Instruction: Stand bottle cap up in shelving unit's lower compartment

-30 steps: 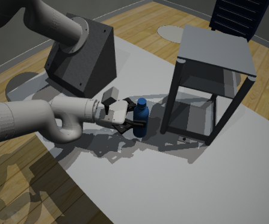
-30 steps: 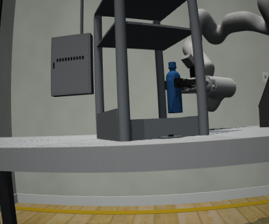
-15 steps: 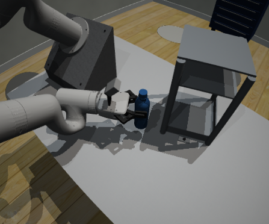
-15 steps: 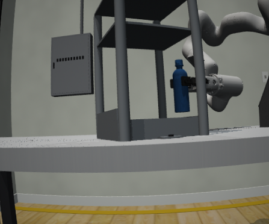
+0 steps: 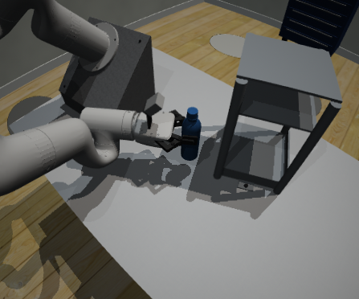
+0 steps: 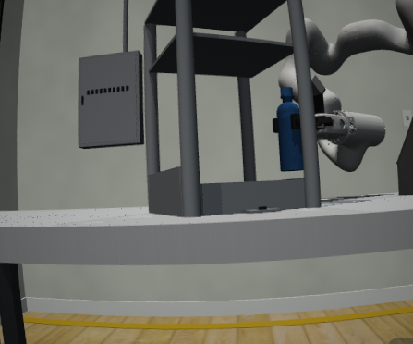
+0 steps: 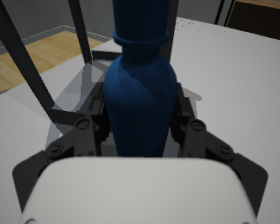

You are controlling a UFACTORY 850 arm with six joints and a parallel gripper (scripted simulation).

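The blue bottle (image 5: 192,134) (image 6: 288,139) (image 7: 140,95) is upright, cap up, held off the white table (image 5: 205,241) (image 6: 162,231). My gripper (image 5: 185,138) (image 6: 296,122) (image 7: 140,94) is shut on the bottle's body from the side, one finger on each flank. The shelving unit (image 5: 289,66) (image 6: 187,116) (image 7: 21,57) stands just beyond the bottle, its front facing it. The lower compartment's floor (image 5: 261,154) is empty. In the exterior view the bottle's base hangs a little above floor level, outside the front posts, and one post partly hides the fingers.
The robot's dark base block (image 5: 112,68) stands at the table's back left. A small dark marker (image 5: 245,186) lies on the table in front of the unit. A grey wall box (image 6: 111,99) and a dark rack (image 5: 317,20) are off the table.
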